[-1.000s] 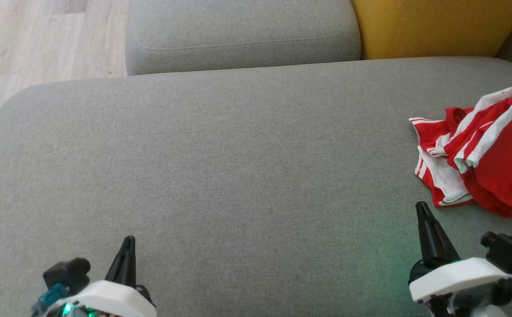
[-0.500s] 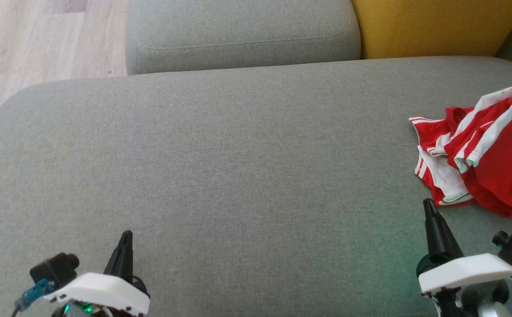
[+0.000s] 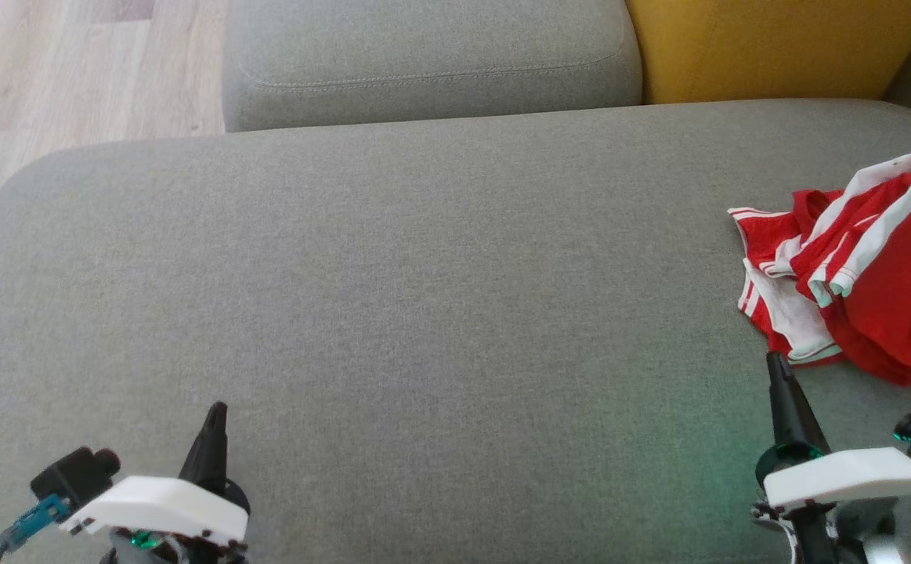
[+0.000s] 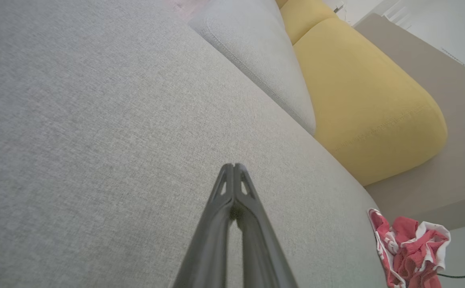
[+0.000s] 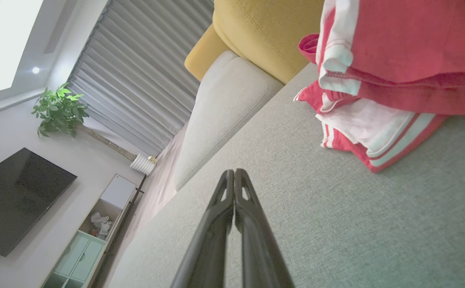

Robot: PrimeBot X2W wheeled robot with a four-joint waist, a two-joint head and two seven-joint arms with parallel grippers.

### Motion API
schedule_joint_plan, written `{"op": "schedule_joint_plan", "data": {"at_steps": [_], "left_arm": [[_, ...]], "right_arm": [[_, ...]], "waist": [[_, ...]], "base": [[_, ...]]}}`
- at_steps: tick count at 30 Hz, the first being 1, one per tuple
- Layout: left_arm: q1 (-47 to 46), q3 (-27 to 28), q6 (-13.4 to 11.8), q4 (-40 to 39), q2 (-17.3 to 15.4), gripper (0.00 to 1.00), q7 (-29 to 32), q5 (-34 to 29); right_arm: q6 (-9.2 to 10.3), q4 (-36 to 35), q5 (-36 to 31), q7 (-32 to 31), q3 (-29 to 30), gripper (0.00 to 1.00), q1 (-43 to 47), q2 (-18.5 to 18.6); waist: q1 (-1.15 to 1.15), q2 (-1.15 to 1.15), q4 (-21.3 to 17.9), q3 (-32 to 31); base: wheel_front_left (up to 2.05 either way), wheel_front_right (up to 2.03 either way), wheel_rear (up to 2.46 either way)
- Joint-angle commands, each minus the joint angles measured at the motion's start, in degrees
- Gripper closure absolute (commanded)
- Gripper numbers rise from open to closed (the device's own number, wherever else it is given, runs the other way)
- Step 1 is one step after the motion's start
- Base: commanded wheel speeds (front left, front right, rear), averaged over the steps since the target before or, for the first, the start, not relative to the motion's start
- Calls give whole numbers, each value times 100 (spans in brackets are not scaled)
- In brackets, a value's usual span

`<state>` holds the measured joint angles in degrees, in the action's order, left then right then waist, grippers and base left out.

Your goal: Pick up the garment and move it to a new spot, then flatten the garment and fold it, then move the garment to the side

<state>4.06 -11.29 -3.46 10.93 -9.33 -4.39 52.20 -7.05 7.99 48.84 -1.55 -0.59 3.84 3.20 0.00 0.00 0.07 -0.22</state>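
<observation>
Garment (image 3: 870,266): red shorts with white stripes, at the right edge of the frame on the grey sofa seat (image 3: 424,298). It is bunched, with layers lapped over each other, and is not spread flat. It has not shifted over the last second.

Change: the right claw (image 3: 776,362) has slid rightward along the bottom of the frame. Its tip now sits just below the heap's lower-left hem, near it but with a strip of seat showing between. The left claw (image 3: 216,409) has drifted a little left at lower left, well apart from the cloth.

Reading: the right arm seems to be closing on the near hem. A rumpled heap at the side fits cloth waiting to be lifted, or a loose fold already put aside. The frames do not say which.

Claws: both are pressed together and pinch nothing. The right wrist view shows the fingers (image 5: 216,224) meeting at the tip over bare seat, the shorts above and to the right. The left wrist view shows the same, with the shorts in the far lower-right corner.
</observation>
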Motion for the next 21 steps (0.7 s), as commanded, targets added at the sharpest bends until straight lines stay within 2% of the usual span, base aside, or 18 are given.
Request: {"op": "schedule_joint_plan", "data": {"at_steps": [1,21], "left_arm": [[-371,236,93,-144,-30,100,38,217],[-560,629,390,-12,123,100,296,1396]], "right_arm": [[-22,-145,245,-6,-1,100,-358,120],[-28,73,1528,-86,129,100,-542,133]], "waist": [[0,0,0,1],[0,0,-2,13]], "base": [[0,0,0],[0,0,0]]}}
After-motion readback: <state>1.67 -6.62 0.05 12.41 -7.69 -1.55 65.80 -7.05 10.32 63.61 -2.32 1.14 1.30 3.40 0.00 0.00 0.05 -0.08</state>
